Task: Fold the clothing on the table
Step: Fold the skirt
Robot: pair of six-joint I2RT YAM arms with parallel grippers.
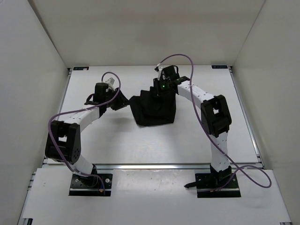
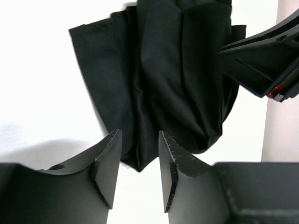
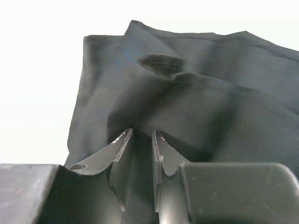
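Right gripper [image 3: 141, 132] pinching clothing [image 3: 210, 93] fold, left gripper [image 2: 139, 133] — jaws apart — straddling corner

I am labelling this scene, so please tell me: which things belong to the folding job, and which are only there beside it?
Belong to the job: clothing, table, left gripper, right gripper.
Only there: purple cables, walls.

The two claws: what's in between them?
The black clothing lies between the left claw and right claw; the top view shows it.
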